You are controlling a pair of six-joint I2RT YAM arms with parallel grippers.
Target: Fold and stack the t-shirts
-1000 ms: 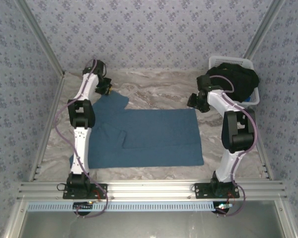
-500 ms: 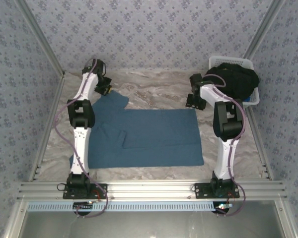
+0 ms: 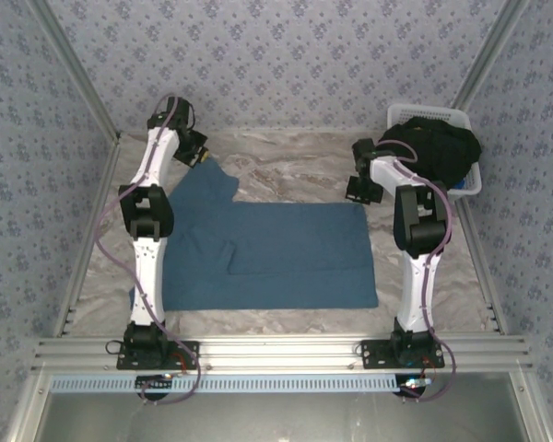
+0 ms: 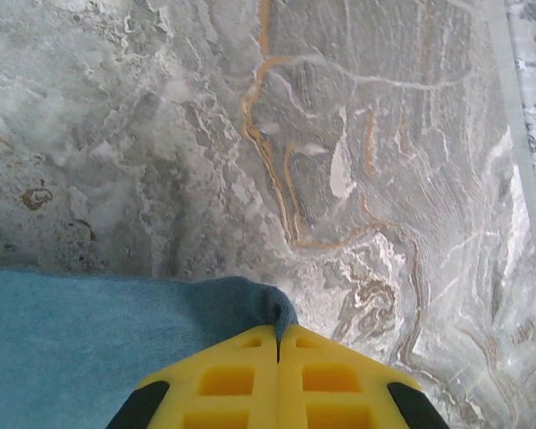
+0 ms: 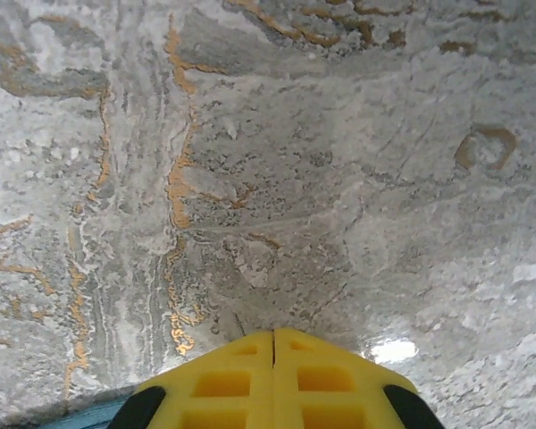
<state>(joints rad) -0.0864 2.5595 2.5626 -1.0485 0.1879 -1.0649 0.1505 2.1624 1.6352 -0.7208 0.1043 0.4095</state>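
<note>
On the marble counter [image 3: 295, 166], the teal-blue t-shirt [image 3: 286, 253] lies spread flat between the two arms. Its long body runs left to right, and one part is folded over near the left arm. A sleeve reaches toward the far left corner.

At that far left corner the left gripper [image 3: 198, 152] meets the sleeve's tip. Seen from the left wrist, its yellow fingers [image 4: 223, 380] are pressed together. A small peak of the teal cloth [image 4: 71, 331] is pinched in the seam between them, at the left gripper's tip [image 4: 278, 329]. The rest of the cloth trails off to the left over the grey veined stone [image 4: 339, 134].

Across the counter, the right gripper [image 3: 359, 191] sits low at the shirt's far right corner. Its fingers [image 5: 223, 384] are also pressed together, the tips [image 5: 273, 335] over bare stone [image 5: 295, 134]. A sliver of teal cloth [image 5: 80, 416] shows beside its left finger. I cannot tell whether any cloth is caught there.

Behind the right arm, a white slatted basket [image 3: 424, 110] stands at the far right corner. The black t-shirts [image 3: 438, 147] are heaped in it and bulge over its rim.
</note>
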